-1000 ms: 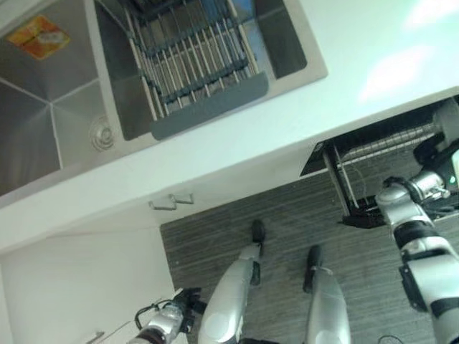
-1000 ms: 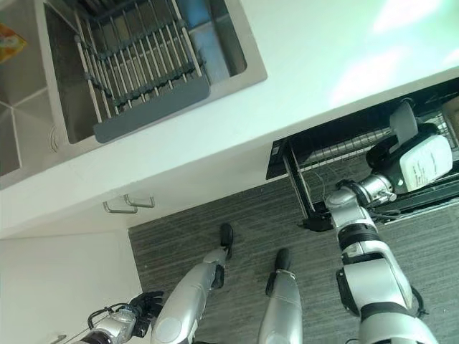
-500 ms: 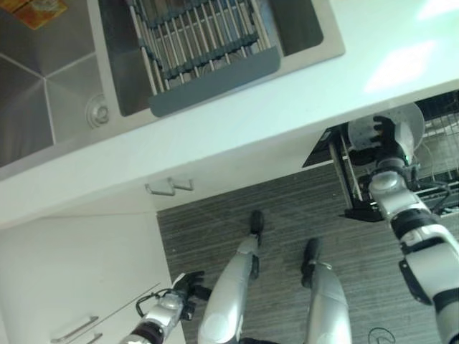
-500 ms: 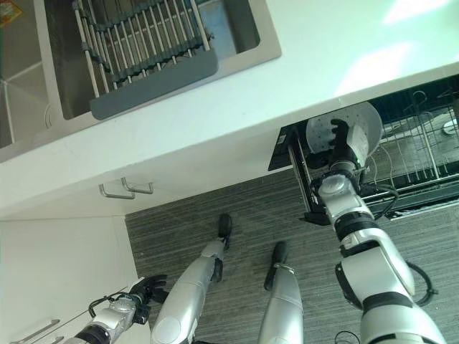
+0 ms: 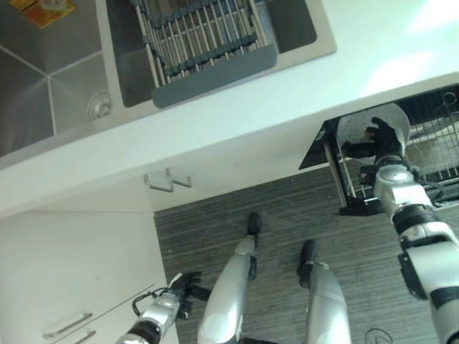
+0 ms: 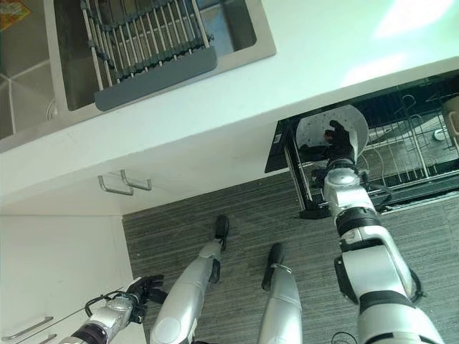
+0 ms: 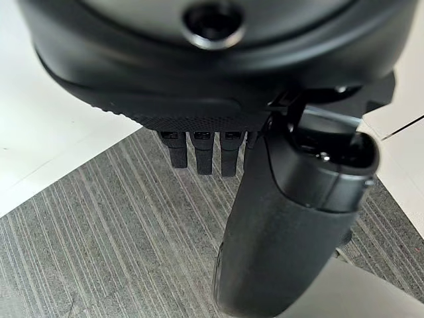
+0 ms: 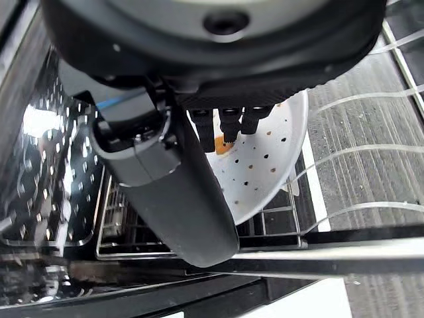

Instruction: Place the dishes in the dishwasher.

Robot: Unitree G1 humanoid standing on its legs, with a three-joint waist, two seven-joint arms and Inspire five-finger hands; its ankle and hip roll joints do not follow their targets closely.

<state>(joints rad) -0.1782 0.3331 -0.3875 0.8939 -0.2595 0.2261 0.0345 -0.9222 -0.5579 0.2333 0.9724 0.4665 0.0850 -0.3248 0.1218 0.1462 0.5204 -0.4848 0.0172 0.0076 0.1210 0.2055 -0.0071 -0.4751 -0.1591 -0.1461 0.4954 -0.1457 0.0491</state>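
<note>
A white plate [image 6: 314, 127] with small dots and an orange smear [image 8: 265, 169] lies face up on the left end of the pulled-out dishwasher rack [image 6: 412, 140]. My right hand [image 6: 337, 145] is open over it, the fingers spread over its face and the thumb [image 8: 179, 192] across the near side. The plate lies flat on the rack's wires [image 8: 199, 245]. My left hand [image 5: 179, 287] hangs low beside the white cabinet, its fingers relaxed and holding nothing [image 7: 285, 232].
The white countertop [image 5: 287, 93] overhangs the open dishwasher. A steel double sink holds a grey drying rack [image 5: 201, 43]. Cabinet handles [image 5: 168, 183] and drawer handles [image 5: 68, 326] jut out on the left. Grey striped floor lies below.
My right hand has brought the plate from deeper along the rack to its left end and turned its face toward me. The camera has shifted a little. The left hand hangs as before.
</note>
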